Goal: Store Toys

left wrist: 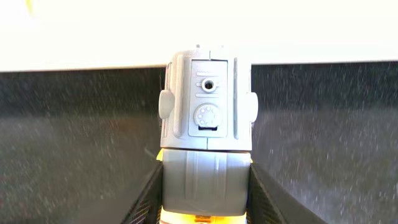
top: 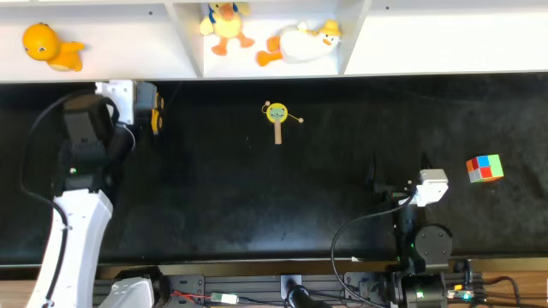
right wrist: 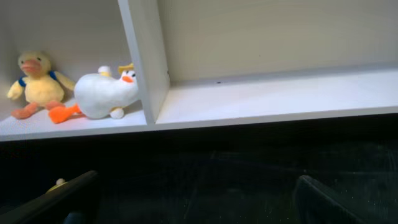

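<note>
My left gripper (left wrist: 205, 208) is shut on a grey and yellow toy vehicle (left wrist: 207, 106), whose grey underside faces the wrist camera. From above, the toy vehicle (top: 141, 104) hangs close to the front edge of the white shelf (top: 428, 51), below its left compartment. An orange duck (top: 51, 47) sits in that compartment. A yellow duck plush (top: 226, 24) and a white goose plush (top: 300, 43) share the middle one. A yellow rattle (top: 276, 115) and a multi-coloured cube (top: 484, 168) lie on the black table. My right gripper (right wrist: 196, 205) is open, well above the table, facing the shelf.
The shelf's right compartment (right wrist: 280, 93) has a bare white floor. A divider wall (right wrist: 143, 56) separates it from the white goose plush (right wrist: 102, 93) and yellow duck plush (right wrist: 34, 81). Cables and both arm bases line the front table edge (top: 282, 265).
</note>
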Robot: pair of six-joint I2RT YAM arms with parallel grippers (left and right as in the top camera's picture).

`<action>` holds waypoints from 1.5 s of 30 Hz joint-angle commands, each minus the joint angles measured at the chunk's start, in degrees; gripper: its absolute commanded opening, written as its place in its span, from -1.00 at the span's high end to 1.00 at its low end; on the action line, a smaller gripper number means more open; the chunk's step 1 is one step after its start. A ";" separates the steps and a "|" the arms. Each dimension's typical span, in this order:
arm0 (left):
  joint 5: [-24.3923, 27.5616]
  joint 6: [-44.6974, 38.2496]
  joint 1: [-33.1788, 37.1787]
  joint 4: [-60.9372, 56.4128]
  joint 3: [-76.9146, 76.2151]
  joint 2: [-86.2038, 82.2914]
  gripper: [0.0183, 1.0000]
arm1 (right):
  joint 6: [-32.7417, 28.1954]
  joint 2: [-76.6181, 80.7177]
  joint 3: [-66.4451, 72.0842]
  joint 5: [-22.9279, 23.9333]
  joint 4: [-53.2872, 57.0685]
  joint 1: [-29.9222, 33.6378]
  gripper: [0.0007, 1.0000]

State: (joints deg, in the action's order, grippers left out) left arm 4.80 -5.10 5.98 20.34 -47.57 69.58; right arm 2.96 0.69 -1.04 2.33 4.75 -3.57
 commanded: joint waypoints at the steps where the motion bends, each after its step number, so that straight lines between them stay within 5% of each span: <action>1: -0.48 -0.68 -0.20 -0.02 -4.24 2.27 0.38 | 0.02 -0.48 0.74 -0.35 -0.26 -0.26 -1.00; 45: -0.44 1.07 0.28 -2.49 -23.98 22.91 0.43 | 0.02 -0.48 0.74 -0.35 -0.26 -0.26 -0.99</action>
State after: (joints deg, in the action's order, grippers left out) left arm 4.62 -4.82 5.98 18.44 -69.12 91.79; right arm 2.98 0.69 -1.04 2.33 4.71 -3.57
